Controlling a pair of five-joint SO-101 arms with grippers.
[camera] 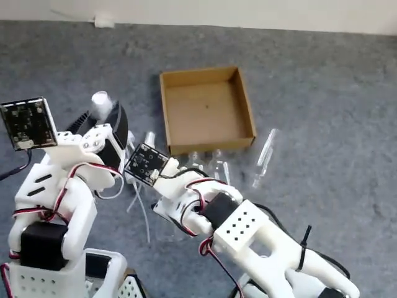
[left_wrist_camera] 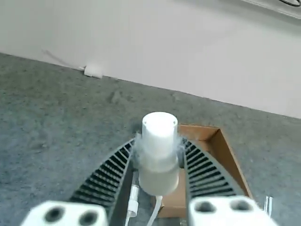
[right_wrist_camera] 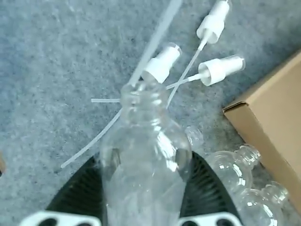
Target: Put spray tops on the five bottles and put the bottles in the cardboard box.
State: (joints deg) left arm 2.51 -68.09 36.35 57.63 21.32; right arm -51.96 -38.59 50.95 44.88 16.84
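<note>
Clamping spray top in left pincer, bottle (uncapped) in right pincer

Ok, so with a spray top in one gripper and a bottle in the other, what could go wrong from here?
1. The spray top in the left gripper must meet the narrow neck of the bottle in the right gripper; the thin tube slanting toward it looks bendy and may buckle or miss.
2. Loose spray tops lie beyond the bottle; a sweep could scatter them.
3. Spare bottles lie beside that gripper; a nudge might roll them.
</note>
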